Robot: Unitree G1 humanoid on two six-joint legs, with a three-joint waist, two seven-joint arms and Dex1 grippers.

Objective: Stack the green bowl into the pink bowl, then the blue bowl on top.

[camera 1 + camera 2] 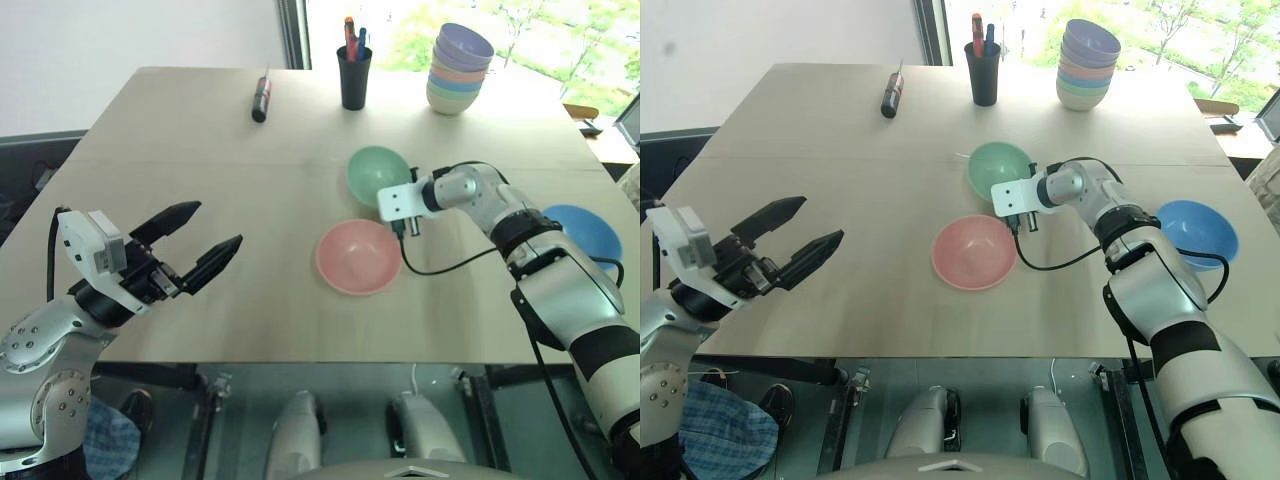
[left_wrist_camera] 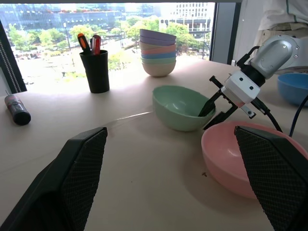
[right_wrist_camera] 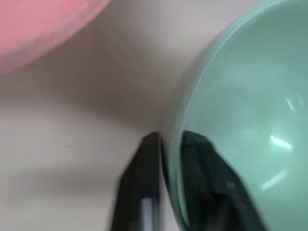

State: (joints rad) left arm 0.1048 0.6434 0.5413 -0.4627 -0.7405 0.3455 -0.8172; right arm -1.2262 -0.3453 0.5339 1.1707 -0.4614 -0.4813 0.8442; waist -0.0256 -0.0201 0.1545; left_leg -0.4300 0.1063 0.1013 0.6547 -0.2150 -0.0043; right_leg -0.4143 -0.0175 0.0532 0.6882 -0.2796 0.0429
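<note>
the scene is lit brightly by daylight from the window [image 2: 57, 43] behind the far edge of the table [image 1: 200, 200]. the view through the glass is washed out near the pastel stack [image 1: 460, 68]. soft shadows are cast toward the near edge beneath the pink bowl [image 1: 359, 257]. a glint is seen inside the green bowl [image 3: 250, 120], which is blurred in the right wrist view.

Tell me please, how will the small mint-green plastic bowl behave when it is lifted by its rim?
The small mint-green plastic bowl probably stays stiff: its wall keeps its round shape with the right gripper shut on its rim. It looks light, being thin and empty. Held at one edge only, it may tilt, and the smooth surface could slip between the fingers.
</note>
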